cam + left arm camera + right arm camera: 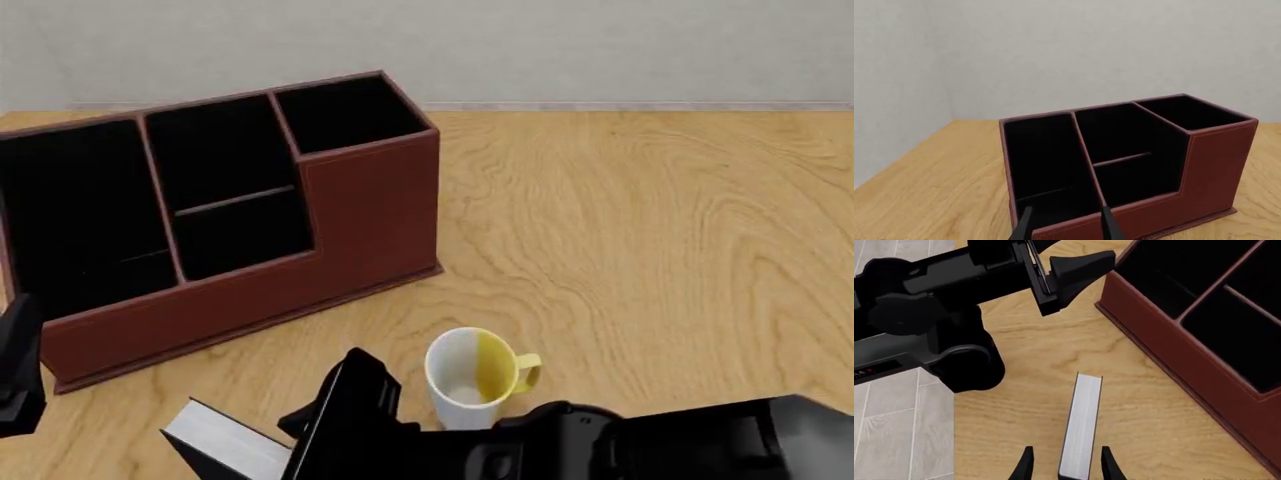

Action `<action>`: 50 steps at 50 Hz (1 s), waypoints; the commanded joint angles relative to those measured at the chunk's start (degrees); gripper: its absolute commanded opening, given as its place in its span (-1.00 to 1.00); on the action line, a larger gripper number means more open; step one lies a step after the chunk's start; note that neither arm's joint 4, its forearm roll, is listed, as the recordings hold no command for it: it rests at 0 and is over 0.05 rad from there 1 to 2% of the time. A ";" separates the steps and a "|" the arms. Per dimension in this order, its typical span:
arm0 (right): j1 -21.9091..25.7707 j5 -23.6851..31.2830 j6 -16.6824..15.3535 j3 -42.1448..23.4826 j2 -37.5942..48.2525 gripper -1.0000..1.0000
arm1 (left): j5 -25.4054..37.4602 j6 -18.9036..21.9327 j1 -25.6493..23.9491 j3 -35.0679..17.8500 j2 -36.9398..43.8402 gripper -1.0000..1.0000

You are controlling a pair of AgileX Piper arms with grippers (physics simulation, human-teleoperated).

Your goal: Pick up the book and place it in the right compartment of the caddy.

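The caddy (360, 220) stands at the table's far left; its right compartment (344, 110) is the narrow, full-height end section. The book (1081, 425) shows its white page edge near the table's front left, also visible in the front view (214, 432). My right gripper (1066, 467) is open and straddles the book, with a gap visible at one finger. My left gripper (1066, 227) is open and empty, just in front of the caddy's (1214, 170) wide low-fronted section. The left arm also shows in the right wrist view (954, 295).
A white-and-yellow mug (470, 375) stands upright in front of the caddy, just beyond my right arm (641, 440). The left arm (16, 370) is at the table's left edge. The table edge and grey tiled floor (894, 405) lie beside the book.
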 commanded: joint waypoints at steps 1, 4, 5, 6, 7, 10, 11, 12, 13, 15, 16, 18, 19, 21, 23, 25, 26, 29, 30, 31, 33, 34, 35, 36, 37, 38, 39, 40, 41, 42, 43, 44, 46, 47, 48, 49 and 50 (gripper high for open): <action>-0.11 -0.87 0.77 0.26 1.31 1.00 | 0.04 -0.18 0.01 0.02 0.00 1.00; 0.03 -1.07 1.22 0.34 1.64 1.00 | 0.06 -0.07 -0.01 0.02 0.00 1.00; 0.03 -1.14 1.28 0.36 1.78 1.00 | 0.11 -0.04 -0.01 -0.04 0.00 1.00; 0.06 -1.17 1.43 0.36 1.86 1.00 | 0.11 0.04 -0.03 -0.04 0.00 1.00; 0.06 -1.17 1.43 0.36 1.86 1.00 | 0.11 0.04 -0.03 -0.04 0.00 1.00; 0.09 -1.56 1.60 0.47 2.44 1.00 | 0.19 0.09 -0.18 -0.03 0.00 1.00; 0.09 -1.68 1.99 0.52 2.61 1.00 | 0.21 0.06 -0.16 -0.03 0.00 1.00; 0.02 -1.81 2.05 0.58 2.68 1.00 | 0.19 0.06 -0.11 -0.04 0.00 1.00; -0.02 -1.89 2.09 0.62 2.75 1.00 | 0.13 0.06 -0.08 0.02 0.00 1.00; 0.04 -2.03 2.26 0.67 2.97 1.00 | 0.11 0.07 -0.08 0.02 0.00 1.00; -0.02 -2.10 2.22 0.71 3.09 1.00 | 0.13 0.10 -0.09 0.02 0.00 1.00; 0.06 -2.16 2.60 0.70 3.17 1.00 | 0.22 0.12 -0.15 -0.04 0.00 1.00; -0.06 -2.13 2.46 0.71 3.16 1.00 | 0.22 0.14 -0.13 -0.03 0.00 1.00; -0.06 -2.10 2.58 0.71 3.15 1.00 | 0.22 0.11 -0.12 -0.03 0.00 1.00; -0.07 -2.12 2.57 0.72 3.15 1.00 | 0.13 0.06 -0.21 0.02 0.00 1.00; -0.01 -2.20 2.33 0.74 3.16 1.00 | 0.18 0.10 -0.26 -0.04 0.00 1.00; 0.02 -2.24 2.24 0.76 3.13 1.00 | 0.18 0.07 -0.27 -0.04 0.00 1.00; -0.24 -2.06 1.80 0.85 2.79 -1.00 | 0.19 0.00 -0.21 -0.03 0.00 1.00; -0.27 -1.95 1.83 0.84 2.67 -1.00 | 0.22 -0.06 -0.23 -0.03 0.00 1.00; -0.52 -1.89 1.53 0.89 2.60 -1.00 | 0.12 0.27 -0.35 -0.02 0.00 1.00; -0.67 -1.83 1.54 0.97 2.44 -1.00 | 0.21 0.00 -0.33 -0.02 0.00 1.00; -0.66 -1.86 1.47 1.01 2.49 -1.00 | 0.17 0.21 -0.42 -0.02 0.00 1.00; -0.74 -1.90 1.32 1.07 2.51 -1.00 | 0.15 0.24 -0.44 -0.02 0.00 1.00; -0.74 -1.90 1.32 1.07 2.51 -1.00 | 0.15 0.24 -0.44 -0.02 0.00 1.00; -0.78 -1.82 1.36 1.12 2.32 -1.00 | 0.18 -0.01 -0.37 -0.02 0.00 1.00; -0.93 -1.61 1.17 1.15 2.02 -1.00 | 0.16 0.03 -0.40 -0.02 0.00 1.00; -1.04 -1.34 0.98 1.13 1.70 -1.00 | 0.10 0.18 -0.46 -0.02 0.00 1.00; -1.21 -0.94 0.86 1.17 1.08 -1.00 | 0.11 0.13 -0.47 -0.03 0.00 1.00; -1.41 -0.69 0.57 1.25 0.63 -1.00 | 0.13 0.00 -0.51 -0.04 0.00 1.00; -1.55 -0.16 0.29 1.21 0.00 -1.00 | 0.02 0.15 -0.55 0.02 0.00 1.00; -1.59 0.17 0.28 1.18 -0.52 -1.00 | 0.00 0.17 -0.57 0.02 0.00 1.00; -1.84 0.48 -0.09 1.22 -1.03 -1.00 | -0.02 0.11 -0.58 0.02 0.00 1.00; -2.02 0.99 -0.34 1.24 -1.83 -1.00 | -0.05 0.10 -0.59 0.02 0.00 1.00; -2.11 1.33 -0.38 1.25 -2.44 -1.00 | -0.08 0.13 -0.61 0.01 0.00 1.00; -2.19 1.88 -0.47 1.27 -3.41 -1.00 | -0.13 0.10 -0.63 0.01 0.00 1.00; -2.24 2.34 -0.73 1.22 -3.95 -1.00 | -0.15 0.07 -0.63 0.01 0.00 1.00; -2.27 2.79 -0.77 1.18 -4.51 -1.00 | -0.16 0.06 -0.63 0.01 0.00 1.00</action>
